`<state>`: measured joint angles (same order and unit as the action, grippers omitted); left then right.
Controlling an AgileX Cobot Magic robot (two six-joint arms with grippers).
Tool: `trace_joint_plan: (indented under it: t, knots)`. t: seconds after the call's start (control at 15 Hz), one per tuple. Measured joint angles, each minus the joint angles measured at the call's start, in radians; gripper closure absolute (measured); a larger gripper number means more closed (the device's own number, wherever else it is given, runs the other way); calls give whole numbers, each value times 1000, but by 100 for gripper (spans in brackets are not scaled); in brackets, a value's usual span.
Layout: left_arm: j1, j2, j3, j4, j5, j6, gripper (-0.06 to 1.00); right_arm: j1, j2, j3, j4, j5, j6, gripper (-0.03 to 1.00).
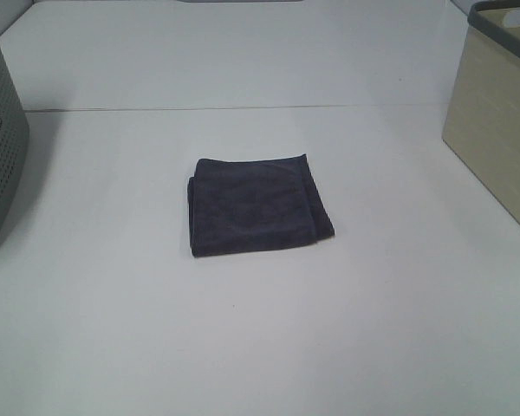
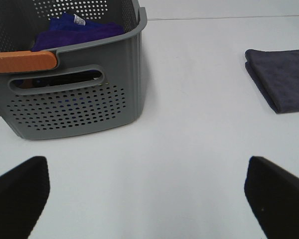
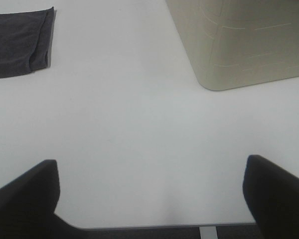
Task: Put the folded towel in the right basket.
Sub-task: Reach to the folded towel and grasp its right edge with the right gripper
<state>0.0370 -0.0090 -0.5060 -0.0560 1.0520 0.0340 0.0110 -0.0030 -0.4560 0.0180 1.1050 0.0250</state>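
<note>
Closest to our lenses, we are looking at the left gripper (image 2: 144, 168), jaws spread wide and holding nothing, hovering over bare tabletop. Just beyond it we are seeing the grey perforated basket (image 2: 74, 99), with its orange handle (image 2: 22, 61) and a purple cloth (image 2: 79, 30) lying inside. That is the left one, not our target.

Moving across, the folded towel (image 1: 256, 205) is lying flat in the middle of the table (image 1: 243, 347), well apart from both baskets. Further right, the beige basket (image 1: 498, 130) is standing at the edge, only partly in view. The right gripper (image 3: 150, 164) is hanging near it, likewise released and empty.

What are we worrying about? A pinch taking only the top layer would, we are guessing, let the fold fall open. A low carry could be snagging the towel on that tall beige wall.

We are finding the surface white, smooth and matte, with a thin seam (image 1: 243, 108) running across its far part. Of the room beyond, we are seeing nothing.
</note>
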Motion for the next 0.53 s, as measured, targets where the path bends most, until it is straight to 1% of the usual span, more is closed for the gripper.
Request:
trace_joint_plan:
  t: [0.53]
  knots:
    - [0, 0, 0, 0, 0, 0, -5, 0, 0, 0, 0, 0, 0, 1]
